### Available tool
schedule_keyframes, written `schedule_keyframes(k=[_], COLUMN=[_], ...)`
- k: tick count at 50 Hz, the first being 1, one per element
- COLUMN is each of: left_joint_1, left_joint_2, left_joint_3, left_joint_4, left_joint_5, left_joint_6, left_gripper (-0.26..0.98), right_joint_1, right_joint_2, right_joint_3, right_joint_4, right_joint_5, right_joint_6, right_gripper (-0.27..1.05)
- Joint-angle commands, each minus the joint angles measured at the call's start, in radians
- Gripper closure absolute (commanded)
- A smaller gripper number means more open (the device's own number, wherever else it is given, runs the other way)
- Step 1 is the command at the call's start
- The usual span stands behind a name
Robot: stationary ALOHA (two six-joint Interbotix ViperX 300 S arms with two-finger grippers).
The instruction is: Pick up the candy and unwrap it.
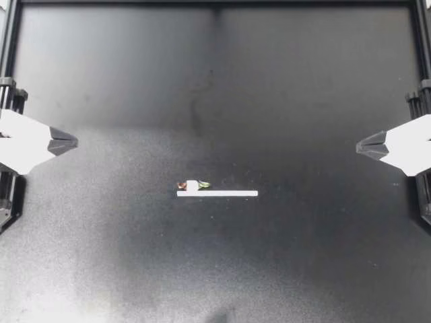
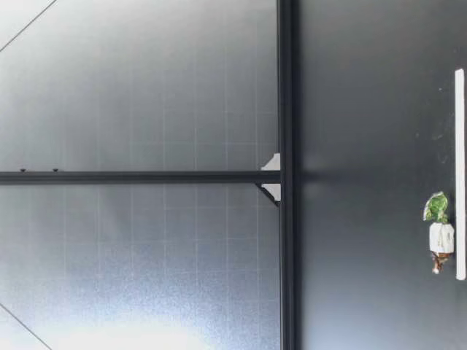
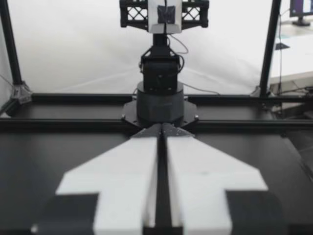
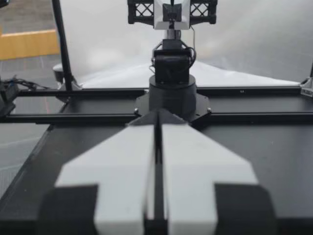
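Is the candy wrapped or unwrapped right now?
Wrapped: the candy shows both twisted ends, green and brown, closed around its white middle.

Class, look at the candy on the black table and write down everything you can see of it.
The candy is small and still wrapped: a white middle, one twisted end green, the other reddish brown. It lies flat on the black table, lengthwise beside the white strip, near that strip's end on my left arm's side; whether they touch is unclear. My left gripper and my right gripper are shut, far off at the table's sides, not touching it.
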Motion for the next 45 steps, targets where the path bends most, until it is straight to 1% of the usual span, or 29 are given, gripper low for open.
schedule_keyframes(k=[1, 8, 14, 17, 22, 33, 39, 45], left_joint_1=[-0.002, -0.002, -0.002, -0.002, -0.002, -0.002, -0.002, -0.002], left_joint_2=[0.008, 0.011, 0.015, 0.023, 0.037, 0.069, 0.080, 0.080], left_joint_3=[-0.011, -0.005, 0.011, 0.017, 0.018, 0.031, 0.031, 0.032], left_joint_4=[-0.002, 0.000, 0.000, -0.002, 0.000, -0.002, -0.002, 0.000], left_joint_5=[-0.026, -0.072, -0.094, -0.104, -0.115, -0.117, -0.117, -0.118], left_joint_6=[0.014, 0.025, 0.031, 0.031, 0.029, 0.029, 0.029, 0.031], left_gripper=[0.80, 0.81, 0.81, 0.81, 0.81, 0.81, 0.81, 0.81], right_joint_1=[-0.008, -0.011, -0.029, -0.049, -0.075, -0.083, -0.081, -0.081], right_joint_2=[0.008, 0.041, 0.112, 0.172, 0.314, 0.637, 0.756, 0.841], right_joint_3=[-0.021, -0.069, -0.106, -0.127, -0.173, -0.287, -0.350, -0.425], right_joint_4=[0.000, -0.002, -0.002, -0.002, 0.000, -0.002, -0.002, -0.002], right_joint_5=[-0.009, -0.067, -0.110, -0.110, -0.110, -0.104, -0.064, 0.049], right_joint_6=[-0.005, -0.006, -0.005, 0.002, 0.005, 0.012, 0.031, 0.037], right_gripper=[0.90, 0.90, 0.90, 0.90, 0.90, 0.90, 0.87, 0.80])
